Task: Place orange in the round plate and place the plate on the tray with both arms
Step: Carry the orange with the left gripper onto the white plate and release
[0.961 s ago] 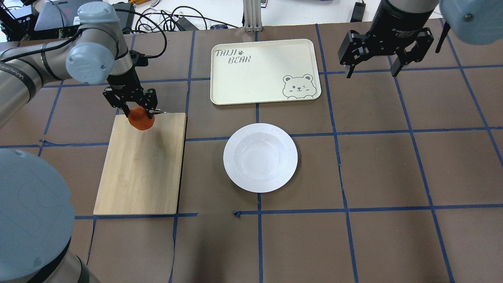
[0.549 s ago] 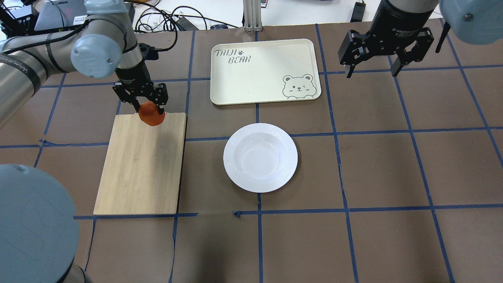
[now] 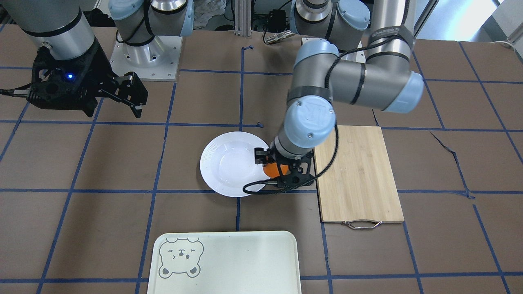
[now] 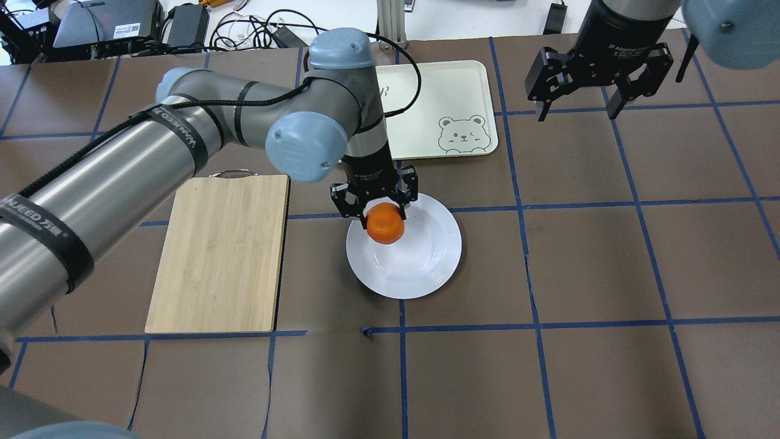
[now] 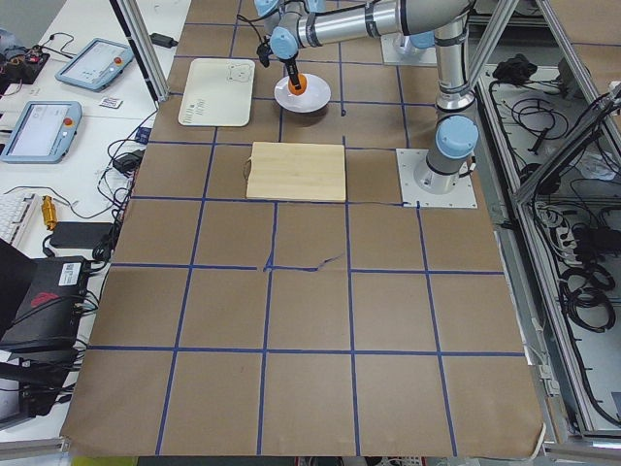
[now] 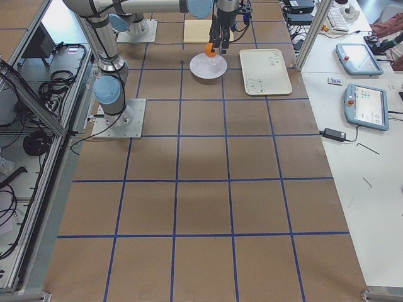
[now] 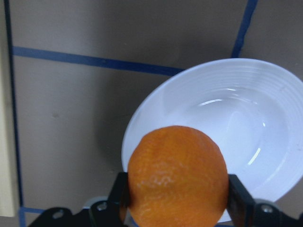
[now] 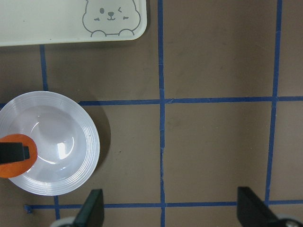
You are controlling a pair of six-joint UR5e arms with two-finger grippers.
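The orange, a small round fruit with dimpled, slightly glossy skin, is clamped between the two black fingers of the left gripper, one flat pad pressed against each side. It hangs clear of the table, above the round plate, over the part of the rim nearest the robot's left. The side views show it held off the dish rather than lying in it.

The plate is glossy white ceramic with fine concentric ridges around a wide rim and a smooth, shallow sunken centre that catches the light. It lies flat on the matt brown table, which is marked into squares by blue tape lines.

Beyond the plate, apart from it, lies the tray: a pale cream rectangle with rounded corners, a low raised rim and a grey line-drawn bear face in one corner. The left arm hides part of it in the overhead view.

On the robot's left of the plate is a bamboo cutting board, flat and straight-grained, with a thin metal handle at its far end.

The right gripper hovers beside the tray, its fingers spread wide and holding nothing.
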